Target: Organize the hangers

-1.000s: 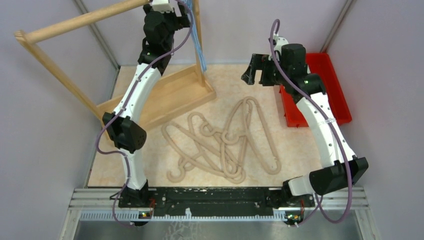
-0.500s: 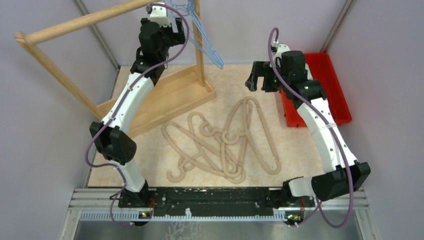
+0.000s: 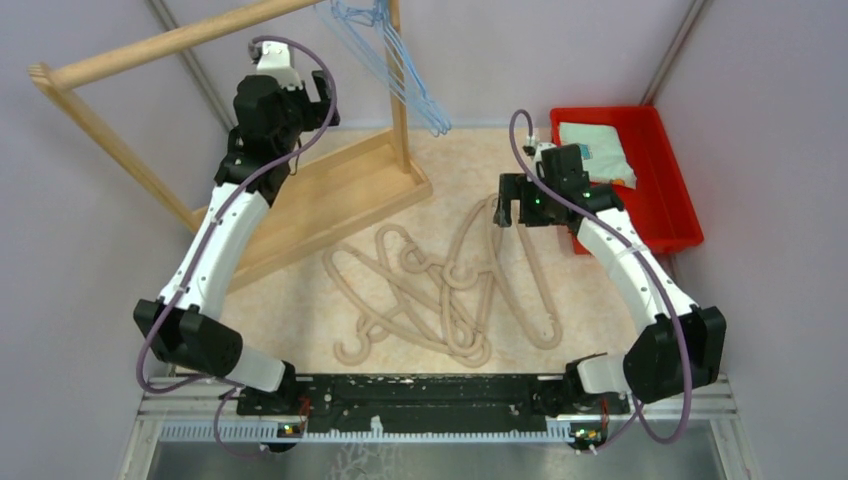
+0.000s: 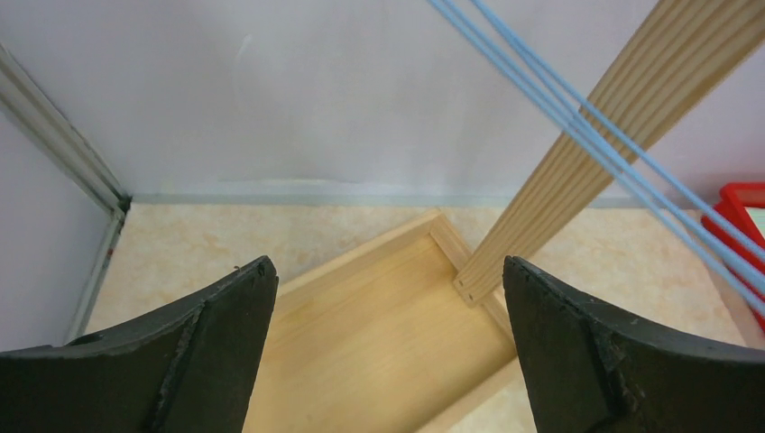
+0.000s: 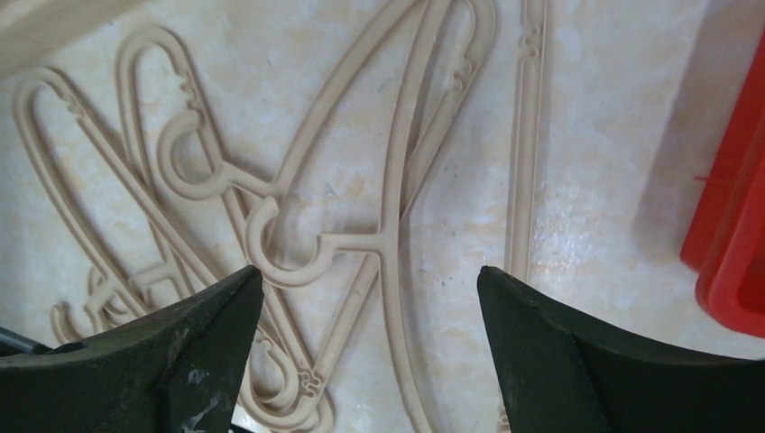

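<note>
Top external: left gripper (image 3: 318,90) quit blue hangers (image 3: 418,95), right gripper (image 3: 512,210) descended, both released.

table (image 3: 300,305): beige marbled top; beige hangers (image 3: 447,278) tangled mid-table; wooden rack (image 3: 330,195) far left; red bin (image 3: 655,205) far right

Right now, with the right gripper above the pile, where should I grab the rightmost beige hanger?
I'd take the rightmost beige hanger by its straight outer arm, from above, right gripper jaws astride it. That stretch lies flat, clear of the other beige hangers, which overlap.
</note>
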